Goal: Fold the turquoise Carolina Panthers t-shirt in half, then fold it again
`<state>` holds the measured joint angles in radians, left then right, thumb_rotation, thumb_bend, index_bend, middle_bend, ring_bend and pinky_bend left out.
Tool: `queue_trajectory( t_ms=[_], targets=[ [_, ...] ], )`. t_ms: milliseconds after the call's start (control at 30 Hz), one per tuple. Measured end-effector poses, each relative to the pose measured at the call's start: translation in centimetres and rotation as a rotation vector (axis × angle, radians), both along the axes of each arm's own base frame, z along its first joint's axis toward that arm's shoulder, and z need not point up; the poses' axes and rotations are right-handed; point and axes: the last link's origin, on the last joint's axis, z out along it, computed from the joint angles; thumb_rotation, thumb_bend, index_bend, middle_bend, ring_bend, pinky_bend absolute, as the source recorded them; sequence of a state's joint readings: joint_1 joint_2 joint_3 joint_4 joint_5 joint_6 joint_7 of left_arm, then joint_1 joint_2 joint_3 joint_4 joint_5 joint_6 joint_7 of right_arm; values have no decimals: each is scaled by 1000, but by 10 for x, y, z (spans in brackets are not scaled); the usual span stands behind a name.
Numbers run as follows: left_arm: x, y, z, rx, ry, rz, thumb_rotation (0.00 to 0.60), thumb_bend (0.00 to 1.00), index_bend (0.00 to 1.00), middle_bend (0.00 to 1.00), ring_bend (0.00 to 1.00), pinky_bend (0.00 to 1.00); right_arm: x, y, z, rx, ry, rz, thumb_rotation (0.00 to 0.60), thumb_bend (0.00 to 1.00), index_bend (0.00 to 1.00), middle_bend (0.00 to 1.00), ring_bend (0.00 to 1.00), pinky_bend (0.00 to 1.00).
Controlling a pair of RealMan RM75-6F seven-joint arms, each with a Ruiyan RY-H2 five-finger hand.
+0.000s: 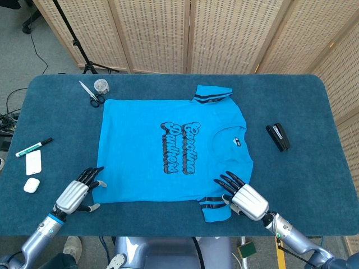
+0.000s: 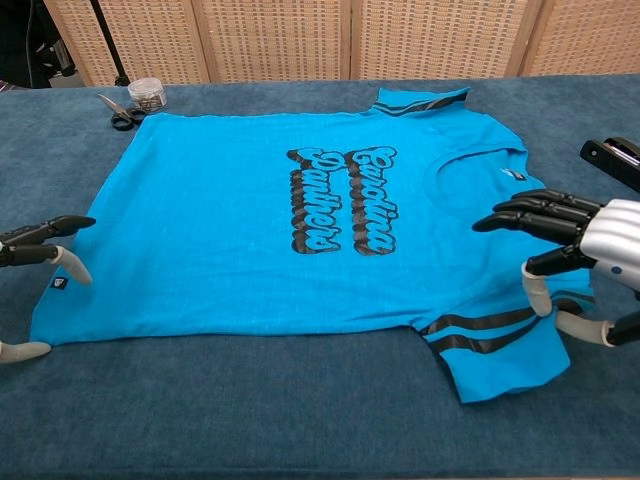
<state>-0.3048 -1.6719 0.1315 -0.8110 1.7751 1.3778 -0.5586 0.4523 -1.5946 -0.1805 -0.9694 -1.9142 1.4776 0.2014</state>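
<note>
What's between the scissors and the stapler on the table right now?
Only the t-shirt lies between the scissors and the stapler; the head view shows it flat and unfolded.

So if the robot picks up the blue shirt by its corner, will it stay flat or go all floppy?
Probably floppy: the shirt lies thin and flat on the table, so a lifted corner would likely droop. It looks light. It may drag rather than slide, since the table looks fuzzy.
</note>
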Motion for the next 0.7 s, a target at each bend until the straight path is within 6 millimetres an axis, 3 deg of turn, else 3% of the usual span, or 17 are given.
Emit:
queue_trajectory(
  t_ms=[300, 467, 700],
  targets=[
    [0, 1, -2, 2, -2, 7, 600, 374, 418, 0, 0, 0, 0, 0, 0, 1, 1, -2, 600, 543, 618, 107, 0, 0],
    [1, 2, -3, 3, -10, 6, 600, 390, 446, 0, 0, 0, 0, 0, 0, 1, 1, -3, 600, 543, 618, 107, 0, 0],
    [4, 1, -5, -7, -33, 20, 600, 417, 579, 0, 0, 0, -1, -1, 1, -1, -2, -8, 600, 543, 618, 107, 0, 0]
  ],
)
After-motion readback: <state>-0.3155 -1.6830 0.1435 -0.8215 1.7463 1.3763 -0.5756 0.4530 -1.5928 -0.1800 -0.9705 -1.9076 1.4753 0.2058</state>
